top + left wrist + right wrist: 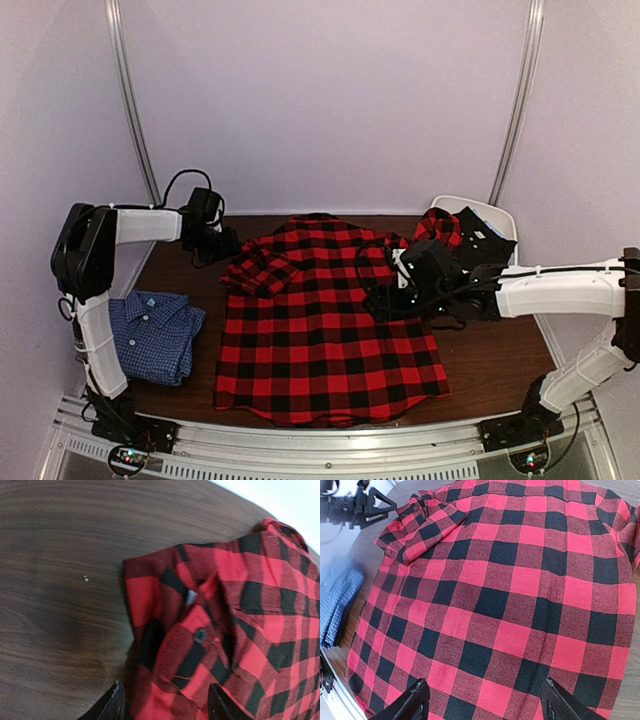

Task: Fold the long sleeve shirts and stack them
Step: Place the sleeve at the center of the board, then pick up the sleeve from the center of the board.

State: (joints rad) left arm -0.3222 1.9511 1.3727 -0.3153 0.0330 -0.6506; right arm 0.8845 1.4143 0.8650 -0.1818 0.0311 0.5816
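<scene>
The red-and-black plaid flannel shirt (320, 335) lies spread flat in the middle of the dark wooden bench (500, 350), hem toward the bottom of the top view and collar toward the back wall. One sleeve (258, 272) is folded inward across the shirt's upper left corner. The other sleeve (438, 227) is bunched at the upper right, lying partly on a white tray-like object (478, 208).

The left claw (228, 245) sits at the upper left of the shirt, just beside the end of the folded sleeve. In the left wrist view its two fingers (112, 706) stand apart at the bottom edge of the frame. The buttoned cuff (200, 635) lies just ahead of them on the wood, and plaid cloth shows in the gap between them. Nothing is pinched.

The right claw (385, 300) hangs over the right half of the shirt, in the centre right of the top view. Its wrist camera looks across the flat plaid panel. Both of its fingers (412, 705) are set wide at the bottom of the frame, above the cloth and gripping nothing.

The blue fine-check shirt (150, 335) rests folded at the lower left of the bench. It lies beside the left arm's base, apart from the plaid shirt and from both claws.
</scene>
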